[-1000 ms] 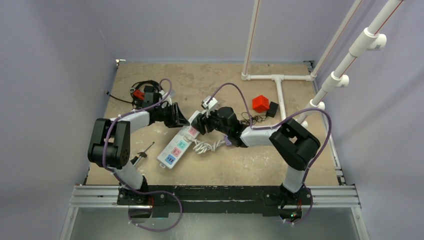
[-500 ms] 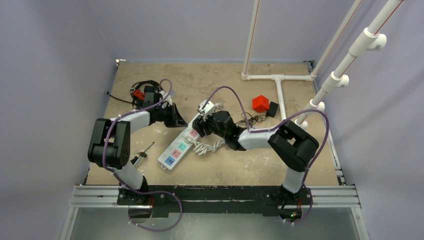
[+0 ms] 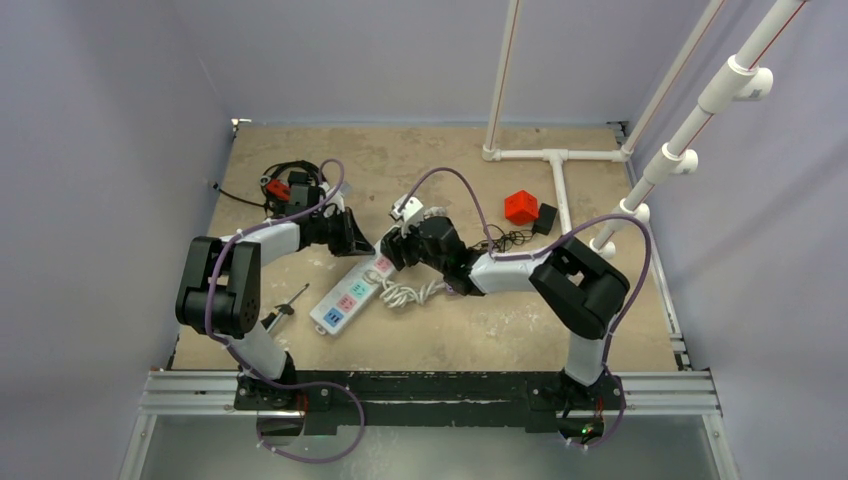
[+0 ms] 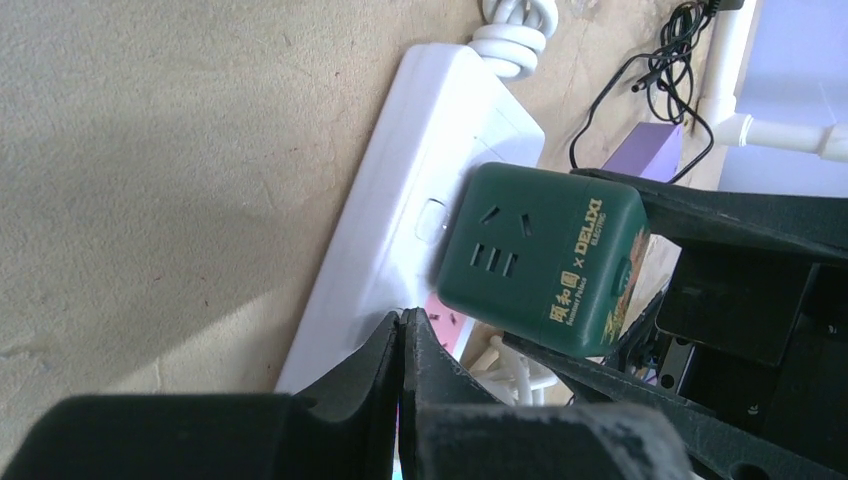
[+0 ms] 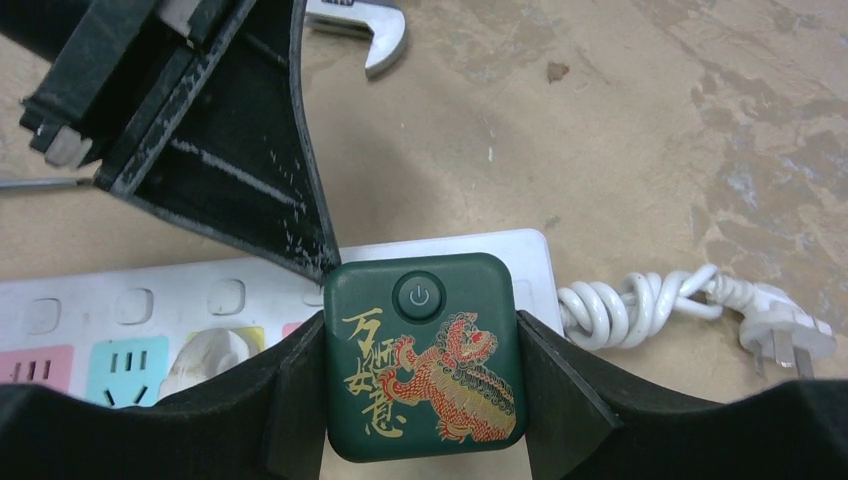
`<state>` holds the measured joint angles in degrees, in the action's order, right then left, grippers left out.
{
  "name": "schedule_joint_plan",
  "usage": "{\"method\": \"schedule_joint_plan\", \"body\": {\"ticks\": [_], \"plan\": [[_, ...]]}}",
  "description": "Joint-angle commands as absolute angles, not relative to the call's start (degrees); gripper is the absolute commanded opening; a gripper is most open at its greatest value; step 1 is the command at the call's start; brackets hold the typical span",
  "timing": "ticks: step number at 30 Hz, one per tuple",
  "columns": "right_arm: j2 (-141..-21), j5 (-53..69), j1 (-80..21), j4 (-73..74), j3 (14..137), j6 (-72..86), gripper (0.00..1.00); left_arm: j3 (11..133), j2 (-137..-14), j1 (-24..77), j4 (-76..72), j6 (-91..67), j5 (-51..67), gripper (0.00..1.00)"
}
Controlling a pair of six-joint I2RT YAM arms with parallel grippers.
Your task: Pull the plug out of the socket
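The socket, a long white power strip with pastel outlets, lies slantwise at mid-table; it also shows in the left wrist view and the right wrist view. The plug, a dark green cube with a gold and red lion print, sits over the strip's cord end. My right gripper is shut on the plug's two sides. My left gripper is shut and empty, its tip pressed on the strip beside the plug. The plug's prongs are hidden.
The strip's coiled white cord and its own plug lie to the right. A wrench, a screwdriver, a purple bar, a red cube, a black adapter, tangled black cables and white pipes lie around.
My right gripper has stayed about where it was with the plug in it. The strip has shifted slightly left. My left gripper stays at the strip.
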<state>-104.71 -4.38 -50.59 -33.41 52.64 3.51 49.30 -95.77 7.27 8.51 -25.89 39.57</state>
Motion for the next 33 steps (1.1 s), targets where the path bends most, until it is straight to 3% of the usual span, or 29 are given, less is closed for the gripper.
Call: {"method": "schedule_joint_plan", "body": {"ticks": [1,13,27,33], "plan": [[-105.7,-1.85,-48.99,-35.75,57.49,8.16,0.0,50.71,-95.34,7.89,8.5,-24.63,39.42,0.0],[-105.02,-3.68,-46.97,-35.12,57.48,8.02,0.0,51.58,-97.01,8.12,10.49,-23.67,36.3,0.0],[-107.27,-18.77,-55.1,-32.56,59.74,3.07,0.0,51.95,-99.22,8.09,11.76,-23.29,33.53,0.0],[-107.89,-16.9,-55.22,-31.31,60.59,4.18,0.0,51.9,-99.32,8.09,11.78,-23.25,33.4,0.0]]}}
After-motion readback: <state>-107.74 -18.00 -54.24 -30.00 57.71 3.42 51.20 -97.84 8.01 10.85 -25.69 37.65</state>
